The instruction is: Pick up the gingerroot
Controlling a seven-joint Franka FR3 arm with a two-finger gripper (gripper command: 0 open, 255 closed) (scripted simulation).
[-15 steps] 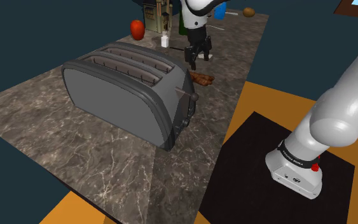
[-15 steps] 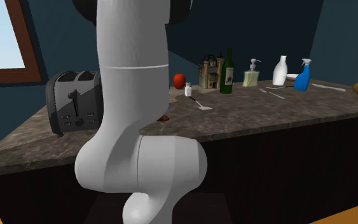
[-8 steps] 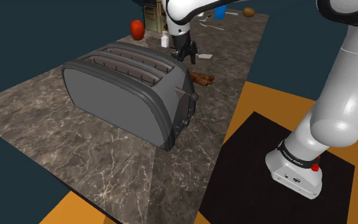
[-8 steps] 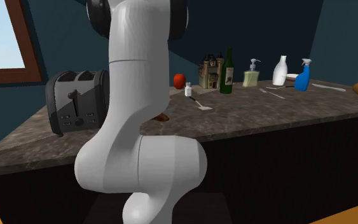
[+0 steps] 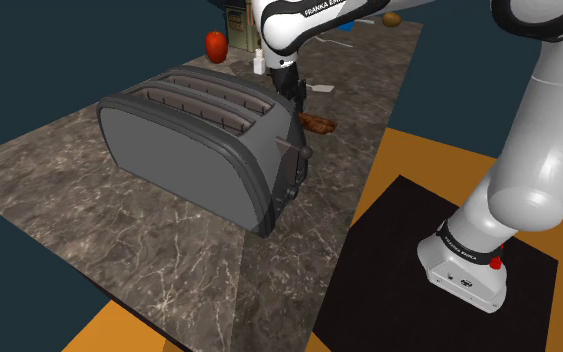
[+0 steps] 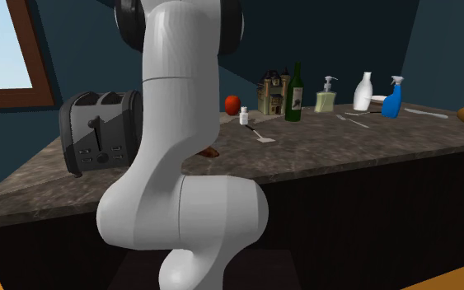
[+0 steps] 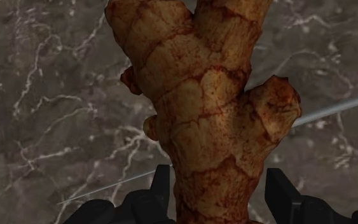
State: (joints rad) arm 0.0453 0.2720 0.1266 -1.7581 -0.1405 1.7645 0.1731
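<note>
The gingerroot (image 7: 209,108) is a knobbly brown-orange root lying on the dark marbled counter (image 5: 169,240). In the wrist view it runs between my two black fingers (image 7: 161,188), which press in on its lower end from both sides. From the shoulder view the root (image 5: 321,124) lies just past the toaster's end, with my gripper (image 5: 295,103) lowered onto the end nearest the toaster. The gripper (image 7: 219,181) is shut on the root, which still rests on the counter. A small tip of the root (image 6: 212,152) peeks out beside the white arm in the second exterior view.
A large grey toaster (image 5: 199,150) stands right beside the gripper. Farther back are a red apple (image 5: 216,45), a small white shaker (image 5: 258,64), a green bottle (image 6: 294,95), a soap dispenser (image 6: 326,97) and a blue spray bottle (image 6: 393,97). The counter's edge runs next to the black stand (image 5: 439,260).
The arm swung toward the toaster and dropped lower over the gingerroot. The fingers went from wide apart to closed on the root.
</note>
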